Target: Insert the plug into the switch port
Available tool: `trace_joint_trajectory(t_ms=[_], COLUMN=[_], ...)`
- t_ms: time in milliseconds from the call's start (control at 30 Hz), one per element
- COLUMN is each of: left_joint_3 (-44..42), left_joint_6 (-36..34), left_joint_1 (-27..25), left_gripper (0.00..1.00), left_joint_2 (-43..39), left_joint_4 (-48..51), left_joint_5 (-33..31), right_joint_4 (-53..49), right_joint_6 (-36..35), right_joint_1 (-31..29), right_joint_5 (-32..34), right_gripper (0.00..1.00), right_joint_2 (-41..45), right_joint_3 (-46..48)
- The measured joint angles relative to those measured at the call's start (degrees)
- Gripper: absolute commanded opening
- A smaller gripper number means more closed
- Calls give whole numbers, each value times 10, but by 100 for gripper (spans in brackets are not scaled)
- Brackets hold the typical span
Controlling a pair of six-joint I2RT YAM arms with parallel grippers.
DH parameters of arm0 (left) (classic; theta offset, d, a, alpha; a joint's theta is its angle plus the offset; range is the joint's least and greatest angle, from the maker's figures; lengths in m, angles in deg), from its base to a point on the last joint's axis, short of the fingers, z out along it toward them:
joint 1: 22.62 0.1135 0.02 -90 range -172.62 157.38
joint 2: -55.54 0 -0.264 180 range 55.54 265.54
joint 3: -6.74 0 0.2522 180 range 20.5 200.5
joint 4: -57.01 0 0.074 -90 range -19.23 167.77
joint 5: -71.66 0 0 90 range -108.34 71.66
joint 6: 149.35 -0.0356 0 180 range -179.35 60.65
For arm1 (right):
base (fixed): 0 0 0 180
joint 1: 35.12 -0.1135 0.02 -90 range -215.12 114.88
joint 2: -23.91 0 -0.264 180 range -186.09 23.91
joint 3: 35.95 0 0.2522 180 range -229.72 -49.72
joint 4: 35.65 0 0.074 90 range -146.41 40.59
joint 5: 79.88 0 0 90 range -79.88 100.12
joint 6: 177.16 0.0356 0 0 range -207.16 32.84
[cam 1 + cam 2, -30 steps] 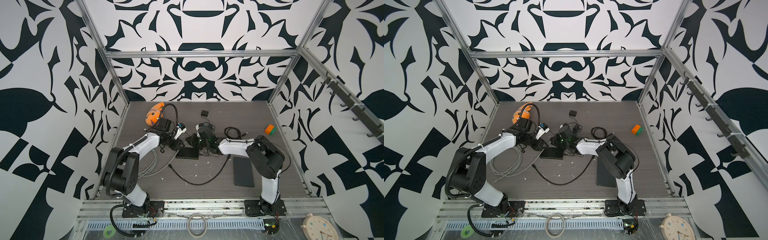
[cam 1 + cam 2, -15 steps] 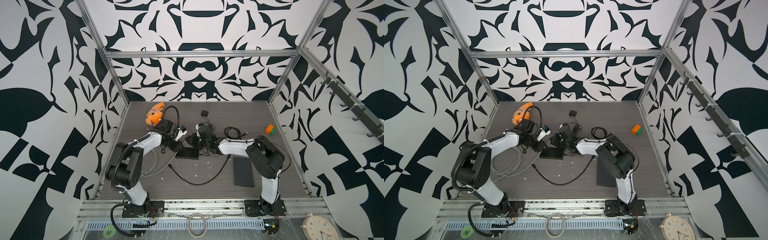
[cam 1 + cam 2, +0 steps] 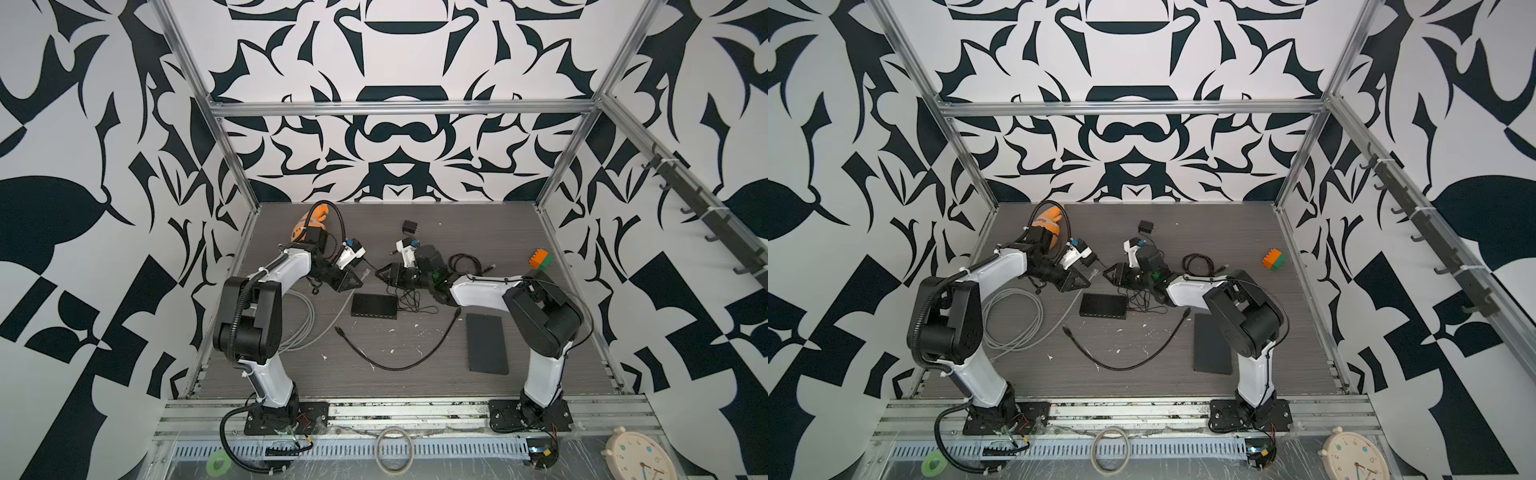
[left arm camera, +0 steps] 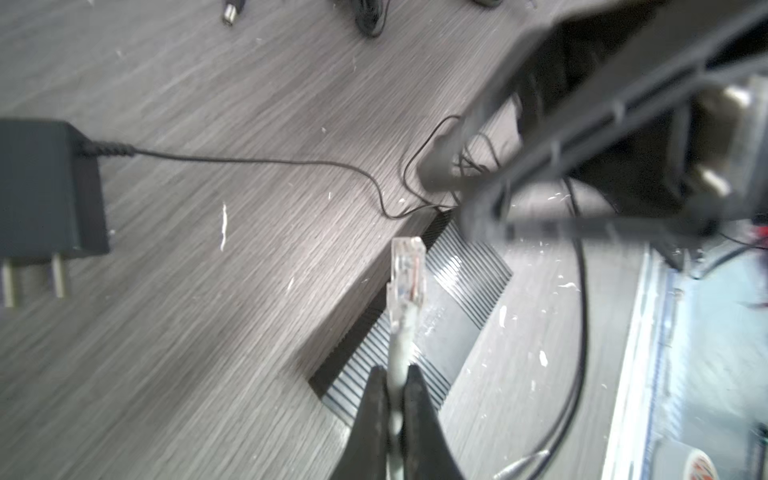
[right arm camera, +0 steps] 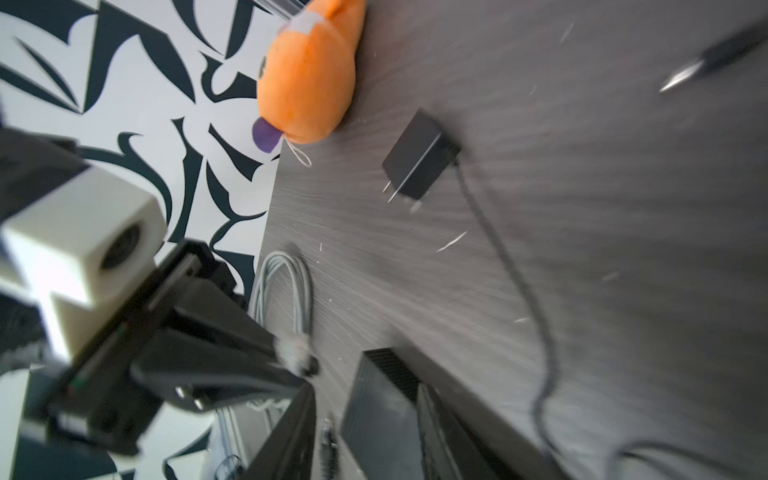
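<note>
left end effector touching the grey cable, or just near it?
Touching. The left wrist view shows the left end effector pinching the grey cable just behind its clear plug.

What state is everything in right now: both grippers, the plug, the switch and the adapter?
Left gripper: shut on cable.
Right gripper: open, empty.
Plug: held in the air, not inserted.
Switch: flat on table.
Adapter: loose on table, prongs bare.
</note>
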Motion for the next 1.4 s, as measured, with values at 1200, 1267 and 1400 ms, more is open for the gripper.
trace_joint_trajectory(t_ms=[1200,1267,1400], left_joint_3=[117,117,115], left_joint_6=[-238,-240,-241], left_joint_1=[1,1,1], left_gripper=[10,10,10], left_joint_2=[91,91,91], left_joint_4=[239,238,241], left_joint_5=[27,27,25], right_joint_4=[-187,-165,-88], right_joint_6=[-491,-477,-426], right_joint_1=[3,5,24], right_joint_5=[-318,-320,-324], right_gripper=[42,43,45], right_joint_2=[-73,-73,-73], right_joint_3=[-159,-154,-129])
